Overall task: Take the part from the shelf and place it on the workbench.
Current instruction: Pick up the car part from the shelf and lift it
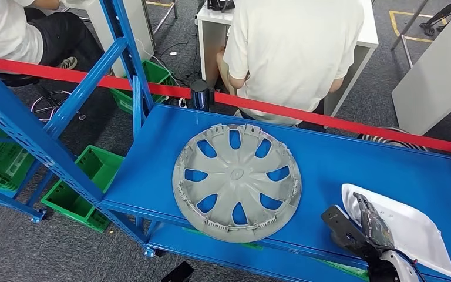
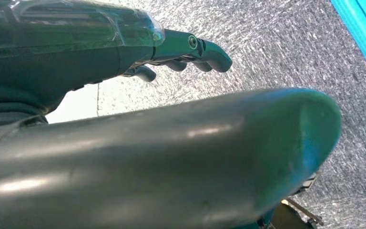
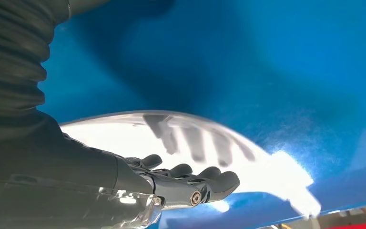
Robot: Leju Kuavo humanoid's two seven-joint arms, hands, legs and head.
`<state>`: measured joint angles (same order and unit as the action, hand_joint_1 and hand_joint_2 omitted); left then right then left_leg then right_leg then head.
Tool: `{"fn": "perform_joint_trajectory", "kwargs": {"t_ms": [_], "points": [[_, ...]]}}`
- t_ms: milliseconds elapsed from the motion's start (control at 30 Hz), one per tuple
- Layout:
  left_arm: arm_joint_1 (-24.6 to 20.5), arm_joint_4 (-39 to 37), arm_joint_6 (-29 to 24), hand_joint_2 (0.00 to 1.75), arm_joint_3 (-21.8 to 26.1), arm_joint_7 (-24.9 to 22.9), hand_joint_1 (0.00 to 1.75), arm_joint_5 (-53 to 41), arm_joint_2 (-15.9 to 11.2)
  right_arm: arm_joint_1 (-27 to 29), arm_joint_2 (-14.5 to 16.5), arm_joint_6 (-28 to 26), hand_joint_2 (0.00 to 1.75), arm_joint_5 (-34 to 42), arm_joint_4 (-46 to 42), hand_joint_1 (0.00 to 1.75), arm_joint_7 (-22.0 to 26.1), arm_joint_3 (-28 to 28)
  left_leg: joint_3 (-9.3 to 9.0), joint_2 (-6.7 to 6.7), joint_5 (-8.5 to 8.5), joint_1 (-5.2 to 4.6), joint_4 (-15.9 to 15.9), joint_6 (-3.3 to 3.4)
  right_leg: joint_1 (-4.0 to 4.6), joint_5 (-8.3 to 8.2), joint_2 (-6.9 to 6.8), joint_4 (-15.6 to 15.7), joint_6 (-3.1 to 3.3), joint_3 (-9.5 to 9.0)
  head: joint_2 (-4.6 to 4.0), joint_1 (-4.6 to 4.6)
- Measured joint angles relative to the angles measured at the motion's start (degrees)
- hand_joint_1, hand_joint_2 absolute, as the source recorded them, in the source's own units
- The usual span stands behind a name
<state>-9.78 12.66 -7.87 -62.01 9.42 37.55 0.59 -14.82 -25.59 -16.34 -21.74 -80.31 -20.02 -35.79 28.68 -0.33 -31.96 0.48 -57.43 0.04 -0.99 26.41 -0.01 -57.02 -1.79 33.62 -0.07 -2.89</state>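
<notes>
**Right hand over the white part on the shelf**

A white part lies on the blue shelf, near the right front corner. The right hand is over its near left edge; in the right wrist view the fingers are stretched out side by side, slightly curled, above the white surface, where they cast shadows. Whether they touch the part, I cannot tell; they are not clamped on it.

A grey hubcap lies flat on the same shelf, to the left of the part and well apart from it.

The left hand hangs over grey carpet, fingers loosely curled and apart from the thumb, holding nothing.

Beyond a red bar, a person in a pale shirt sits at a white desk. Green crates stand on the floor at left.
</notes>
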Motion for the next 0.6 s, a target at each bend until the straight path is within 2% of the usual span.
{"fn": "perform_joint_trajectory", "kwargs": {"t_ms": [33, 133, 167, 300, 433, 600], "points": [[0.00, 0.00, -0.04, 0.00, -0.01, 0.02, 0.00, 0.01, 0.00, 0.11, 0.08, -0.66, 1.75, -0.16, 0.13, 0.08, 0.02, 0.01, 0.00, -0.04, 0.00, 0.00, 0.00, -0.01, 0.00, 0.00, -0.01, 0.00, 0.00, 0.00, 0.00, 0.00], [0.04, 0.00, -0.13, 0.00, -0.02, -0.03, 0.00, 0.04, 0.00, 0.50, 0.20, -2.69, 1.75, -1.25, 0.38, 1.39, -1.21, 0.08, -0.04, -0.20, 0.03, 0.00, 0.00, -0.04, 0.01, 0.00, -0.09, 0.00, 0.00, -0.02, 0.00, -0.01], [0.05, 0.00, -0.13, 0.00, -0.02, -0.08, 0.00, 0.04, 0.00, 0.61, 0.20, -3.13, 1.75, -1.55, 0.46, 1.75, -2.11, 0.16, -0.05, -0.26, 0.03, 0.01, 0.00, -0.05, 0.01, 0.00, -0.12, 0.00, 0.00, -0.03, 0.00, -0.01], [0.07, 0.00, -0.08, 0.00, -0.02, -0.26, 0.00, -0.01, 0.00, 0.82, 0.11, -2.89, 1.75, 1.01, 1.15, 1.75, -4.95, 0.86, -0.12, -0.50, 0.04, 0.00, 0.00, -0.06, 0.01, 0.04, -0.27, 0.01, 0.02, -0.12, 0.00, 0.01], [0.06, 0.00, -0.02, 0.00, -0.02, -0.31, 0.00, -0.10, 0.00, 0.65, -0.23, -1.93, 1.75, 6.31, 1.50, 1.75, -5.07, 2.03, -0.61, -0.71, -0.08, 0.03, 0.01, -0.09, 0.07, 0.28, -0.38, 0.08, 0.17, -0.60, 0.00, 0.01], [0.05, 0.00, -0.02, 0.00, -0.02, -0.31, 0.00, -0.10, 0.00, 0.59, -0.28, -1.37, 1.75, 7.64, 1.78, 1.75, -4.98, 2.97, -1.21, -1.05, -0.27, 0.04, 0.01, -0.05, 0.08, 0.63, -0.66, 0.11, 0.06, -1.26, 0.00, 0.02]]}}
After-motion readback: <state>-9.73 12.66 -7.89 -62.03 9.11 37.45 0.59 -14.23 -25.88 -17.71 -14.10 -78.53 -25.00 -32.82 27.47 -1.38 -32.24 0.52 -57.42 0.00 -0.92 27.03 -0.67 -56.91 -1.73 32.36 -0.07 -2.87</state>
